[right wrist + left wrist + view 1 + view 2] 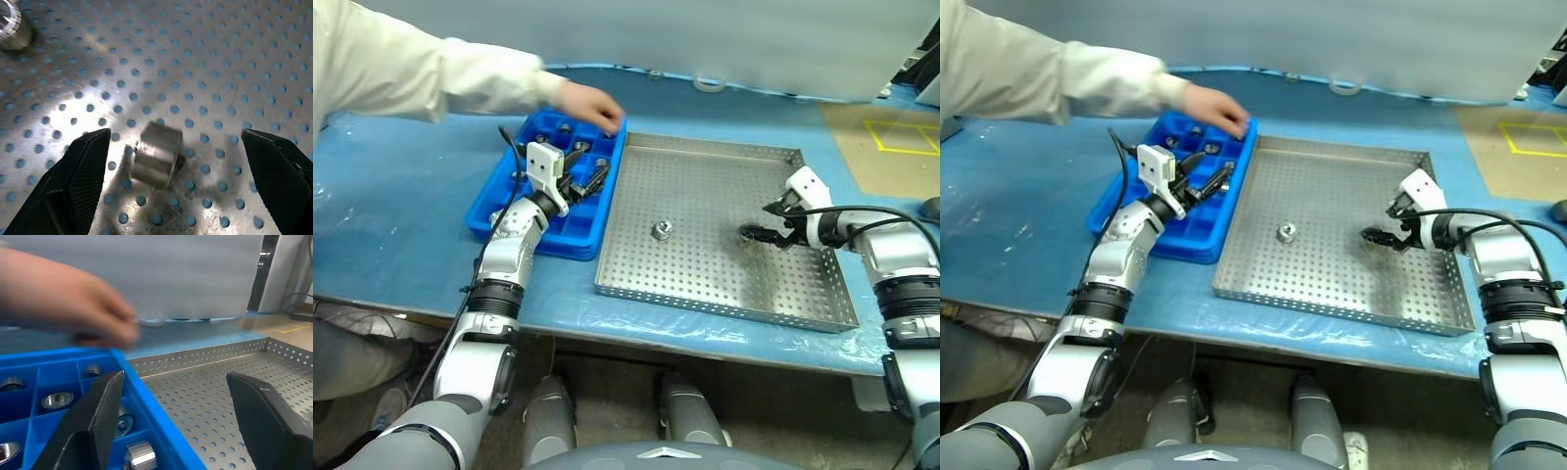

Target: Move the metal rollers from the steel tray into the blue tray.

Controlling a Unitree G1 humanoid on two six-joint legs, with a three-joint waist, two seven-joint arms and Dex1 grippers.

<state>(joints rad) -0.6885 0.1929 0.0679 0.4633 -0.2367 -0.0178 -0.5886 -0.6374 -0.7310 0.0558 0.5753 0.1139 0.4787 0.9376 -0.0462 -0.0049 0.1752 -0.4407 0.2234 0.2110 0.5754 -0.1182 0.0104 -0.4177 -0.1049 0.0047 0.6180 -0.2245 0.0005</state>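
Note:
The steel tray (705,294) lies on the table with the blue tray (553,247) touching its left side. My right gripper (759,220) hangs open low over the steel tray's right part. One metal roller (156,155) lies on the perforated floor between its fingers, untouched. A second roller (661,230) stands in the tray's left part. My left gripper (590,166) is open and holds nothing, above the blue tray's right rim (146,401). Several rollers (57,400) sit in the blue compartments.
A person's hand (592,106) in a pale sleeve reaches over the far end of the blue tray, close to my left gripper. A blue cover (401,225) spreads over the table. A roll of tape (710,84) lies at the back edge.

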